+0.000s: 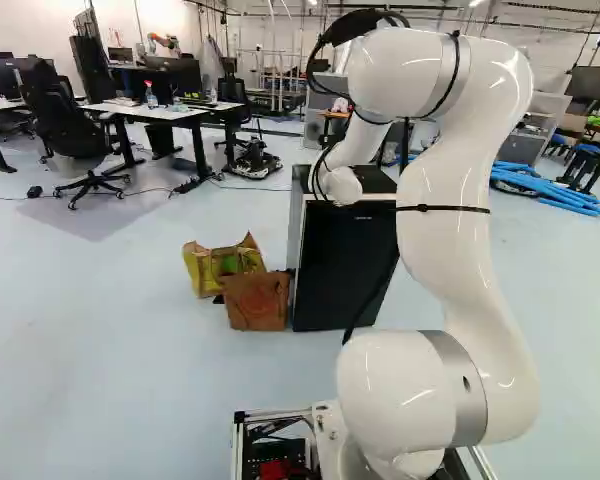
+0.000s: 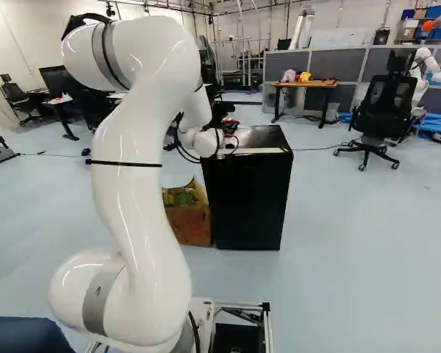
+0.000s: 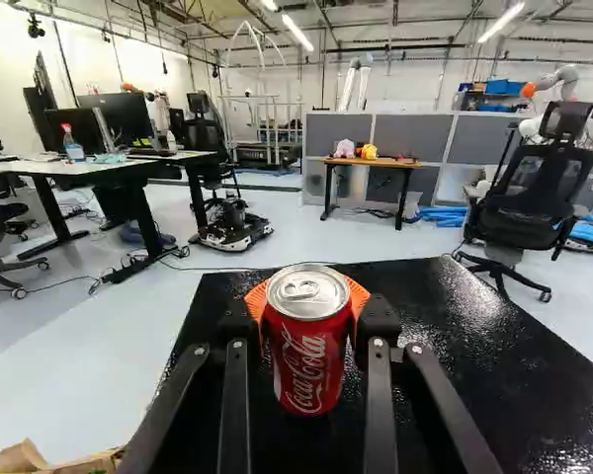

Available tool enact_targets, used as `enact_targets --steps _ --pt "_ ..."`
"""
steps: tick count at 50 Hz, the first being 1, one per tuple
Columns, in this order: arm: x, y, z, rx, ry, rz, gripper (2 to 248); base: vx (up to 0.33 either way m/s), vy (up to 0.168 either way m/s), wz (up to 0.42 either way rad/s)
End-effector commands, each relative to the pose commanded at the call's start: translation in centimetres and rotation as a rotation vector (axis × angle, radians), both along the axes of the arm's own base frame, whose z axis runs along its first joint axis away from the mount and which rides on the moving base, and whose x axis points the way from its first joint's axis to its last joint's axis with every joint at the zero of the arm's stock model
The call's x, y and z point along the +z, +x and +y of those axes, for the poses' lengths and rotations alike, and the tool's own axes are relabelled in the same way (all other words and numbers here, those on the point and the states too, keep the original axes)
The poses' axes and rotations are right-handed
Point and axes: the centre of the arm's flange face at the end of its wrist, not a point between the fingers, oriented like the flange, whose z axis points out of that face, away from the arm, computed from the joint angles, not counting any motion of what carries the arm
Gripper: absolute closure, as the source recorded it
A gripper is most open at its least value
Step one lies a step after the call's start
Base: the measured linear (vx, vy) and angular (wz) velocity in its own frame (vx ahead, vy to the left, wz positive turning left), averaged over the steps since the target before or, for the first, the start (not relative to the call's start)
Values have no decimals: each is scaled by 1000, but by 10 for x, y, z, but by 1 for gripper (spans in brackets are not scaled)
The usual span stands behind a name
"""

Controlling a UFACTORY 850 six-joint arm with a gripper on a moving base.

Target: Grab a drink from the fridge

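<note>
Your red can (image 3: pixel 308 346) of drink is up at the fridge (image 2: pixel 250 198), with the fridge's shiny black top behind and under it in the wrist view. You can't tell from here if the can's bottom touches that top. Your gripper (image 2: pixel 230 123) is pinching the can from two sides, with its orange pads (image 3: pixel 360 296) against it. The can stands up straight, and its silver lid shows with the ring lying flat. Your big white arm (image 1: pixel 460 200) bends up and over to reach the fridge.

On the floor just beside the fridge, to its left, sit a brown bag (image 1: pixel 257 302) and a yellow bag (image 1: pixel 202 268), close together. Well past the fridge is a small wooden table (image 2: pixel 306 84) with a pink toy (image 3: pixel 344 149) and a yellow toy (image 3: pixel 369 152) on it. Past the fridge to the left is a white desk (image 3: pixel 89 166) with a spray bottle (image 3: pixel 72 148) on it. Past the fridge to the right is a black chair (image 2: pixel 382 107), and another robot (image 2: pixel 424 70) is near that chair.
</note>
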Motion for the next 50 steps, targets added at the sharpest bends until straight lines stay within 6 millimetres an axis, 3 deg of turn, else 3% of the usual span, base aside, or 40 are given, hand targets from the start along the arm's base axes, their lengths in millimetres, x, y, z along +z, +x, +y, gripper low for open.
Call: enact_targets --steps 12,32,50 --pt "14 0 0 0 -2 -22 150 0 0 0" --pt "15 -3 1 2 -1 -20 150 0 0 0" --pt "19 -17 5 9 1 -7 150 0 0 0"
